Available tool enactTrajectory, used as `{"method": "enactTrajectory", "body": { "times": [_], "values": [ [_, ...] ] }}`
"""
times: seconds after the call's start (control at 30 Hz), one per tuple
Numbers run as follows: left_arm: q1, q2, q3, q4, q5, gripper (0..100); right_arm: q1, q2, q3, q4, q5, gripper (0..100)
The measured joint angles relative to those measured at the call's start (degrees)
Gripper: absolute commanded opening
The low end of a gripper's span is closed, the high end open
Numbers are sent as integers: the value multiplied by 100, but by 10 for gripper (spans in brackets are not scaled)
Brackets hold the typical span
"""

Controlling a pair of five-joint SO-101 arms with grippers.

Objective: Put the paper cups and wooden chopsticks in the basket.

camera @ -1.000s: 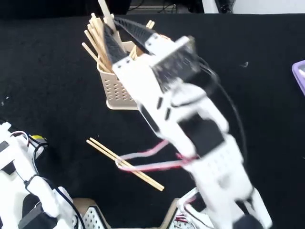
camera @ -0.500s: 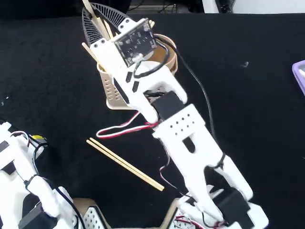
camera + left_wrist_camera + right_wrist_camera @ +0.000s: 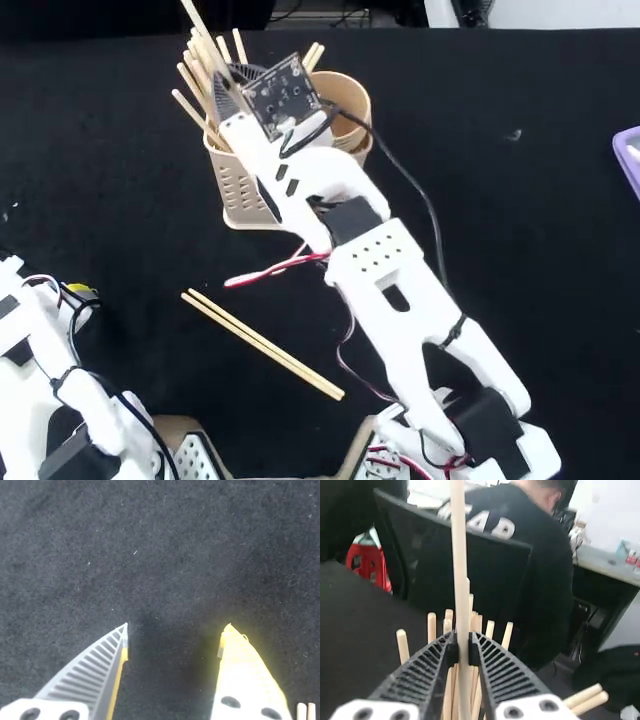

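A beige perforated basket (image 3: 240, 192) stands at the back of the black table with several wooden chopsticks (image 3: 200, 75) upright in it. A tan paper cup (image 3: 352, 100) sits against its right side; whether it is inside I cannot tell. My right gripper (image 3: 228, 88) is over the basket, shut on one upright chopstick (image 3: 458, 555) among the others' ends; the right gripper (image 3: 461, 650) pinches it low down. A pair of chopsticks (image 3: 262, 343) lies loose on the cloth. My left gripper (image 3: 176, 630) stands open just above bare cloth, and the left arm (image 3: 45, 400) is at the front left.
A purple object (image 3: 630, 155) pokes in at the right edge. Between the arm bases at the front edge is a beige and white perforated part (image 3: 200, 455). Ends of two chopsticks (image 3: 306, 711) show beside my left gripper.
The right arm has swung over the basket and come down, bringing the held chopstick in among those standing in the basket. The left arm and the loose pair have not moved.
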Motion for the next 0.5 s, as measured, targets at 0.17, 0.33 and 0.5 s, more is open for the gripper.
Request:
{"method": "enactTrajectory", "body": {
  "times": [0.17, 0.33, 0.5],
  "values": [
    [0, 0, 0, 0, 0, 285, 0, 0, 70, 0, 0, 84],
    [0, 0, 0, 0, 0, 285, 0, 0, -123, 501, -220, 120],
    [0, 0, 0, 0, 0, 285, 0, 0, -905, 1424, -747, 120]
  ]
}}
